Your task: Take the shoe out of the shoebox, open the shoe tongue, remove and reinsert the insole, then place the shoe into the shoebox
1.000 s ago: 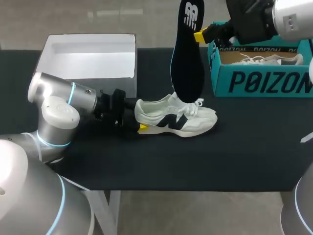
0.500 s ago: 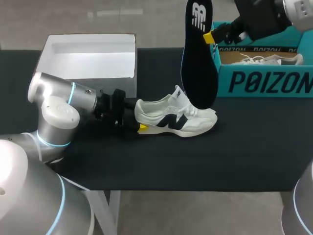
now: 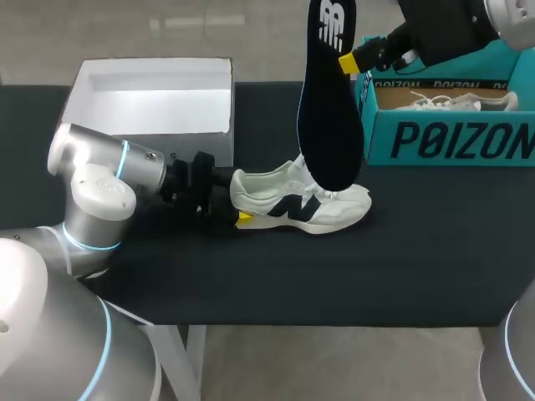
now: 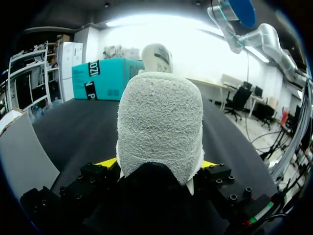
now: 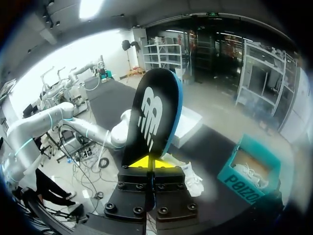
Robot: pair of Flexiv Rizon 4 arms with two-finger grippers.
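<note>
Our left gripper [image 4: 157, 166] is clamped on the heel of the white shoe [image 3: 301, 202], a yellow tip on each side, and the shoe sits upright on the black table [image 3: 393, 267], toe to our right. Up above, our right gripper [image 3: 346, 62] has its fingers pinched tight on the edge of the dark insole [image 3: 328, 109] (logo end up), which hangs over the laces; whether it touches them we cannot tell. A second shoe [image 3: 458, 102] lies in the teal shoebox [image 3: 451, 140]
</note>
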